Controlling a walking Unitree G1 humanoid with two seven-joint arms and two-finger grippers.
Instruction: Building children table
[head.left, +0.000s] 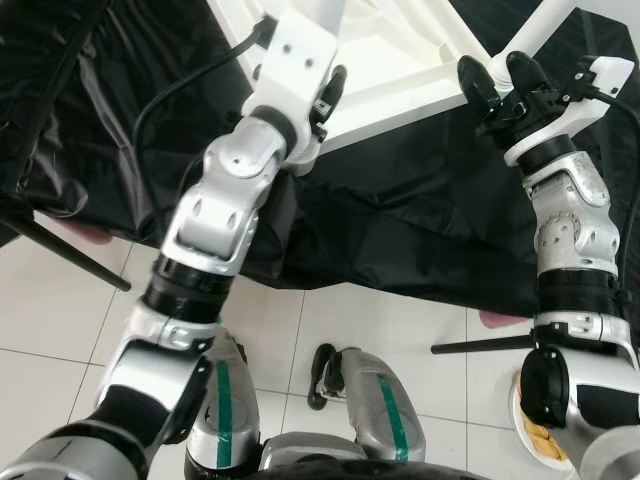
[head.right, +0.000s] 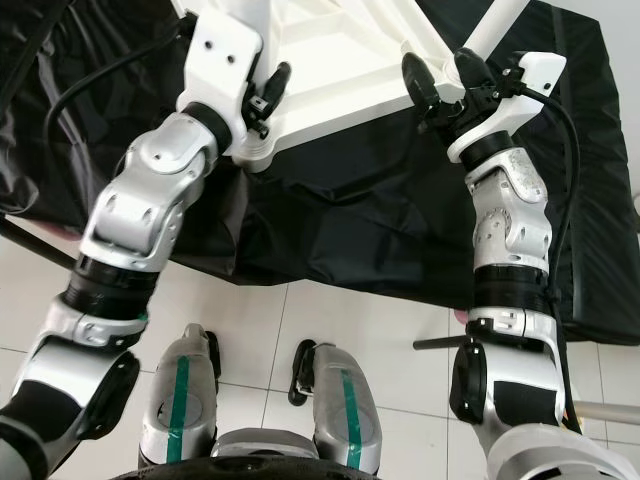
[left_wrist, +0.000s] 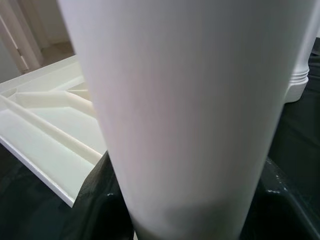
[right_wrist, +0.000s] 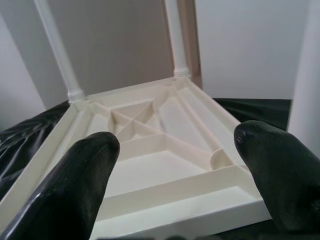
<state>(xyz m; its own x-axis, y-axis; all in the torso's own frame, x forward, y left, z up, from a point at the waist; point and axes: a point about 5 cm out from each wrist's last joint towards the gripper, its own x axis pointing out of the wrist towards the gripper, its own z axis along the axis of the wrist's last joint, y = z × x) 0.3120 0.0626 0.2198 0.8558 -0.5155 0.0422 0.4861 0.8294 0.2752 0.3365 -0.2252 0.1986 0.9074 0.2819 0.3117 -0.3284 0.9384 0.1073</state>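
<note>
I see a black plastic sheet (head.left: 420, 220) spread over a raised work table, and on it the children's table (right_wrist: 165, 150) lies upside down, its ribbed cream underside facing up and its far part cut off at the top of the head views. No brand, label or writing is legible to me on any of it. Two white legs (right_wrist: 55, 50) stand upright in the far corner sockets in the right wrist view. My left arm reaches to the near left corner of the table; the left gripper (head.left: 335, 85) is mostly hidden behind its white wrist housing, and the left wrist view is taken up by a blurred white leg (left_wrist: 190, 115) very close up, so I cannot tell how those fingers stand. My right gripper (head.left: 497, 77) is at the near right corner, its black fingers (right_wrist: 85, 175) spread apart with nothing between them, beside another white leg (head.left: 545, 30) that runs out of frame.
</note>
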